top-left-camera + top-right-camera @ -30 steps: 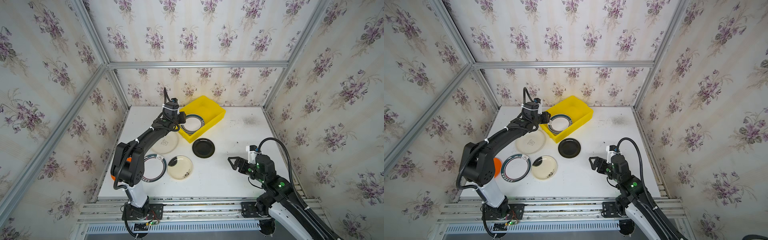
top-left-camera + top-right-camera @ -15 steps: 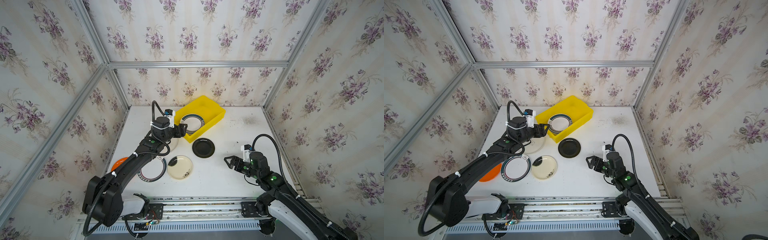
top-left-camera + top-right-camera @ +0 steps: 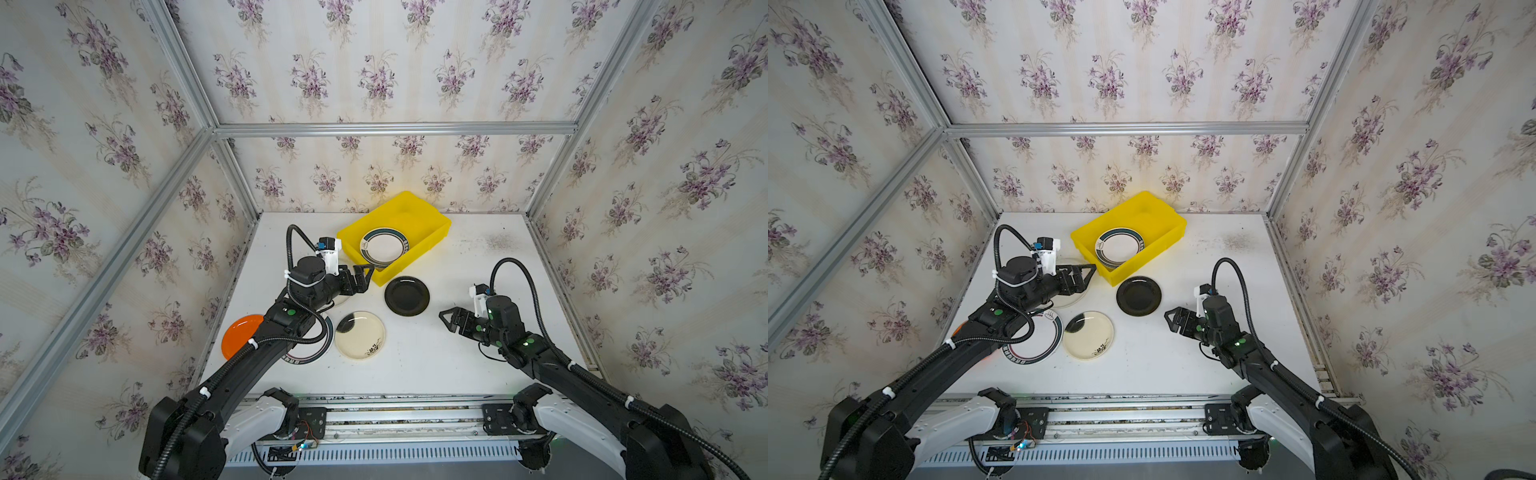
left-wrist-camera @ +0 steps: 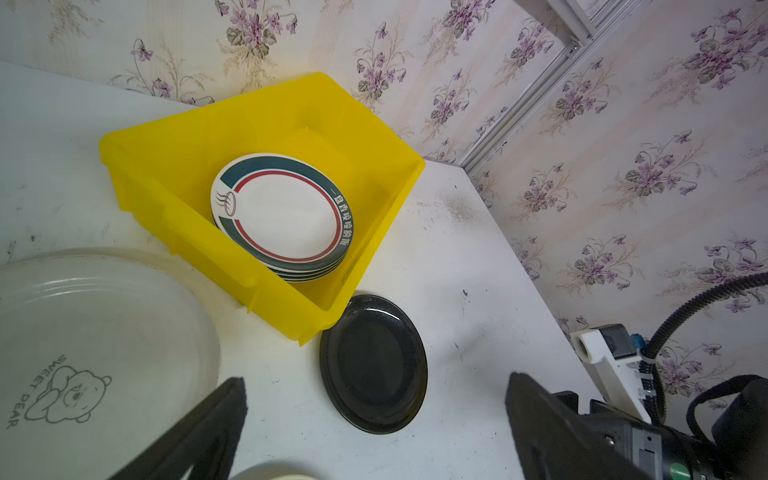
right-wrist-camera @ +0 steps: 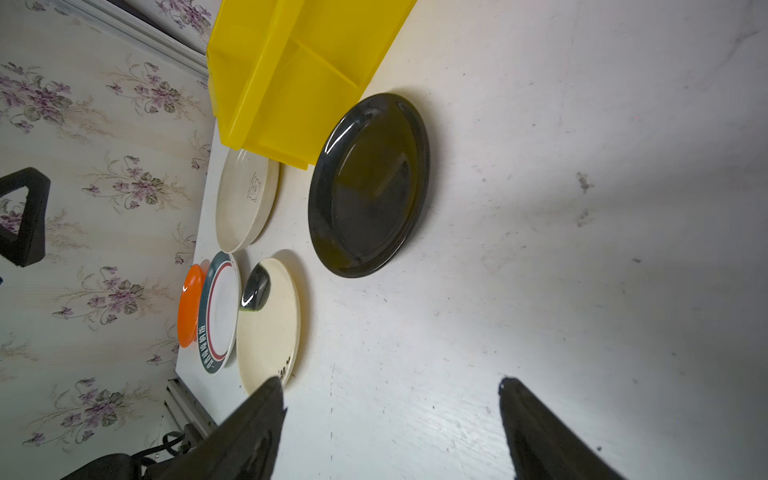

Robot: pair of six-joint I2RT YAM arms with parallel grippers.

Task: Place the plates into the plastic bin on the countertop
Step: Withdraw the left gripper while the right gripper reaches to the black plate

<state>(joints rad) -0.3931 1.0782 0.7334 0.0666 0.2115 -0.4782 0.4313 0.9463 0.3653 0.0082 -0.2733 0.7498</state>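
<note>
The yellow plastic bin [image 3: 430,240] stands at the back of the white countertop [image 3: 478,374], holding a stack of green-rimmed plates [image 3: 384,246] [image 4: 282,212]. On the countertop lie a black plate [image 3: 406,296] [image 5: 370,183], a cream plate with a dark patch [image 3: 360,334], a green-rimmed plate [image 3: 309,353], an orange plate [image 3: 239,338] and a cream bear plate [image 4: 95,332]. My left gripper [image 3: 365,276] [image 4: 376,380] hovers open and empty beside the bin's near corner, above the bear plate's edge. My right gripper [image 3: 446,320] [image 5: 390,382] is open and empty, right of the black plate.
Flowered walls with aluminium framing [image 3: 395,128] close in the back and both sides. The left arm [image 3: 266,349] lies over the green-rimmed plate on the countertop. A dark scuffed patch [image 3: 496,241] marks the back right of the countertop.
My left gripper has pulled back from the bin toward the front and opened wide, with nothing in it. My right gripper has edged toward the black plate.
</note>
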